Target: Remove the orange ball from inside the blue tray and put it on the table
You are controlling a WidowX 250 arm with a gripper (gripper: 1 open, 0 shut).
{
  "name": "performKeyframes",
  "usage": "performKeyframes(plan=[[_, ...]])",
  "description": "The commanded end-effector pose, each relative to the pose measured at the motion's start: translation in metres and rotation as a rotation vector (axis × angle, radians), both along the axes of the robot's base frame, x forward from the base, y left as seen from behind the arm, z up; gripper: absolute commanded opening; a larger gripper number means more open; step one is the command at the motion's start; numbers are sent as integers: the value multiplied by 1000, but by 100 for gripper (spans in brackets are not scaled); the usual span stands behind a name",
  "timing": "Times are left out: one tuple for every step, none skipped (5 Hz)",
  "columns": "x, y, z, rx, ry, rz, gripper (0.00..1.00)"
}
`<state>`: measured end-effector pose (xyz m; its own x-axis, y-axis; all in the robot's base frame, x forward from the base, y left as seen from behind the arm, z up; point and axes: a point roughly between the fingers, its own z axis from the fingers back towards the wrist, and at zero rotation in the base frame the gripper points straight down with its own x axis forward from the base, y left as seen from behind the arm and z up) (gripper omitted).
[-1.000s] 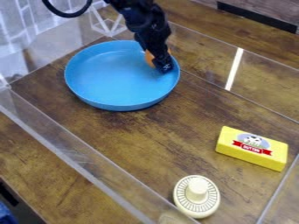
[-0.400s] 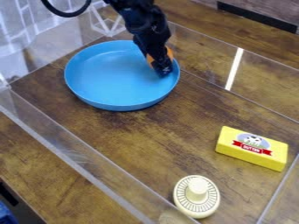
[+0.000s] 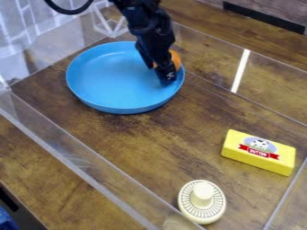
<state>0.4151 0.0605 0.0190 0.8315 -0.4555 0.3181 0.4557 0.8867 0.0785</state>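
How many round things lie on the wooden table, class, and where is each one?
3. The large shallow blue plastic tray sits far left; the small glossy orange ball at its right rim, partly hidden by the gripper; the cream ribbed disc lies near the front edge.

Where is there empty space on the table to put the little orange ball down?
Bare dark wood table lies between the big round blue tray, the yellow rectangular box and the cream ribbed disc. It is crowded at the tray's right rim, where the black gripper covers the orange ball.
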Motion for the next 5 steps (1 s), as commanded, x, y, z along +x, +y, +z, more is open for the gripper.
performKeyframes(plan=[[2, -13, 13, 5, 18, -31, 0], [6, -13, 23, 10, 16, -20, 0], [10, -13, 31, 14, 13, -10, 0], [13, -13, 39, 17, 10, -5, 0], [19, -12, 47, 23, 4, 0, 0]])
